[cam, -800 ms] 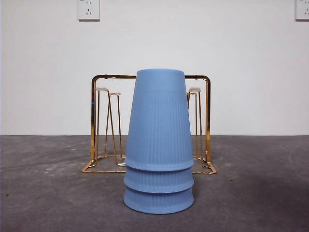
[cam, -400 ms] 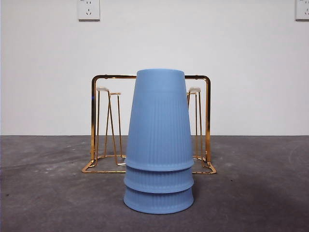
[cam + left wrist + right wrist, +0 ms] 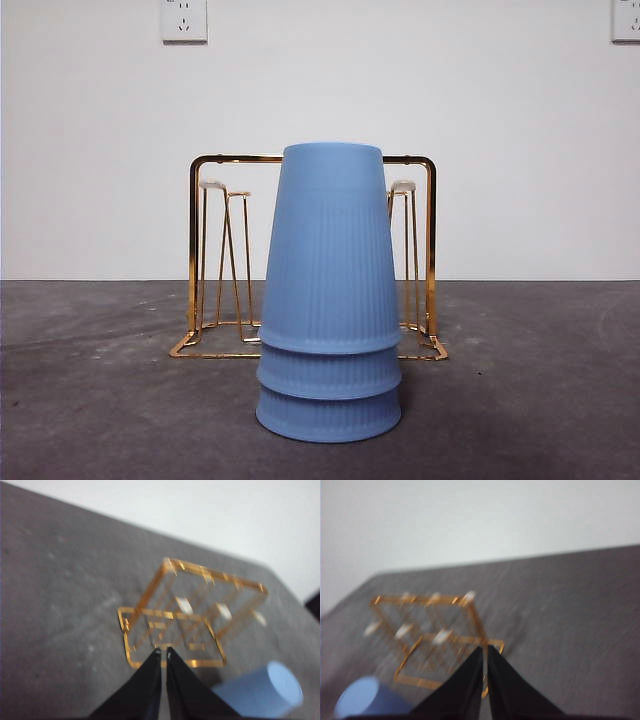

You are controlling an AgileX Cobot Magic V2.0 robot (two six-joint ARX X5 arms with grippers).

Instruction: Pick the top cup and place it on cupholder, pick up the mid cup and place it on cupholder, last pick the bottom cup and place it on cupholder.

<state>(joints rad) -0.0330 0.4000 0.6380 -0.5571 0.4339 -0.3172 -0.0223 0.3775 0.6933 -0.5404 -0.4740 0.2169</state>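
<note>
Three blue ribbed cups stand upside down, nested in one stack: the top cup (image 3: 330, 250), the mid cup (image 3: 329, 373) and the bottom cup (image 3: 328, 418). Behind the stack stands the gold wire cupholder (image 3: 205, 250) with white-tipped prongs and no cup on it. My left gripper (image 3: 163, 652) is shut and empty, high above the table, with the cupholder (image 3: 192, 615) and the stack (image 3: 262, 692) below it. My right gripper (image 3: 485, 650) is shut and empty too, also up high over the cupholder (image 3: 432, 630) and the stack (image 3: 365, 697). Neither arm shows in the front view.
A dark grey table (image 3: 110, 400) runs back to a white wall with two power sockets (image 3: 184, 20) high up. The cupholder sits mid-table, directly behind the cup stack.
</note>
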